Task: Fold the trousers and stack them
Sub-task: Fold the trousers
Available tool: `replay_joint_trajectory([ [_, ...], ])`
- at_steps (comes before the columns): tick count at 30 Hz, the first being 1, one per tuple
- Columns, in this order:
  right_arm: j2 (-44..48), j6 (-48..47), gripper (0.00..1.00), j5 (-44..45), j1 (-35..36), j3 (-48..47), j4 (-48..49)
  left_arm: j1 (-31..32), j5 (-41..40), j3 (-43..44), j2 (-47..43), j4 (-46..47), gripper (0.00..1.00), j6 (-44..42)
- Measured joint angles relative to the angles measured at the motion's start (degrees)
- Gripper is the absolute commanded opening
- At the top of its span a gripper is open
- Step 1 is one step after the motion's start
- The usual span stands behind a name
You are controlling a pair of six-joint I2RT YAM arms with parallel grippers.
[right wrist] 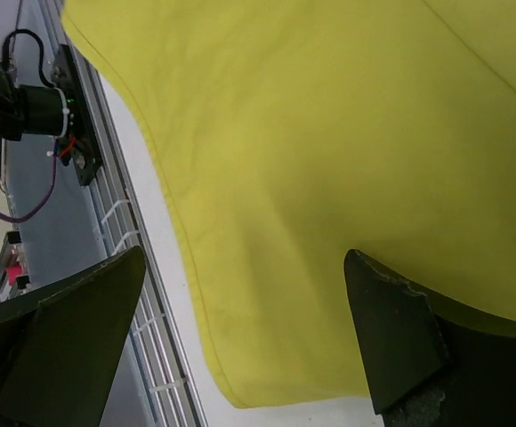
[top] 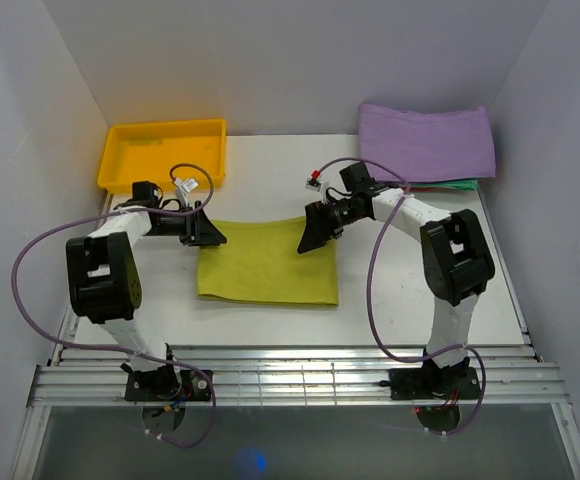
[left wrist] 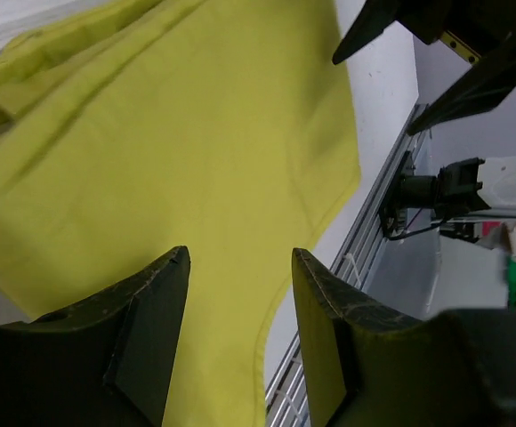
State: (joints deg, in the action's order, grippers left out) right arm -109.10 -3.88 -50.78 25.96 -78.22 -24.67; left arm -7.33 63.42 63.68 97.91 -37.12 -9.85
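Precariously, a pinch catching only the top layer could pull the fold apart as the left pincer (left wrist: 240, 262), half-spread, and the right pincer (right wrist: 245, 258), gaping wide, hover empty over the far corners of the trousers (top: 268, 265), a smooth chartreuse rectangle lying flat mid-counter (top: 410, 290).

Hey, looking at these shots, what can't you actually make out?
- Top view: the far corners of the trousers lie under the left end effector and right end effector, so it is unclear whether they touch.
- Top view: a green item is almost wholly covered by the purple cloth.
- Wrist views: the trousers run past the frame edges, and no waistband shows.
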Motion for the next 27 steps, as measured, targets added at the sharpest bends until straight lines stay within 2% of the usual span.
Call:
replay_joint_trajectory([
  [6,-10.25,-0.96,1.00,-2.21,-1.25,-1.16,-0.17,-3.23,1.18,-1.38,15.10,8.68,0.60,6.93],
  [10,-12.55,-1.25,0.99,-4.17,-2.93,-4.31,-1.51,-4.81,4.37,-0.94,17.31,9.29,0.61,9.18],
  [12,-13.35,-1.77,0.96,-4.17,-3.15,-6.01,-2.38,-5.01,4.35,-0.24,17.27,8.48,0.64,8.79],
  [16,-13.05,-3.85,0.94,-1.33,-3.19,-7.54,-4.39,-5.53,1.84,0.33,13.16,5.44,0.68,5.53],
  [23,-6.12,-7.56,0.91,4.74,-3.63,-7.93,-9.22,-6.80,2.60,0.42,-0.35,-3.74,0.64,-2.60],
  [27,-0.11,-8.94,0.88,5.99,-3.80,-5.35,-10.12,-5.88,3.10,-3.06,-3.43,-6.82,0.61,-6.29],
])
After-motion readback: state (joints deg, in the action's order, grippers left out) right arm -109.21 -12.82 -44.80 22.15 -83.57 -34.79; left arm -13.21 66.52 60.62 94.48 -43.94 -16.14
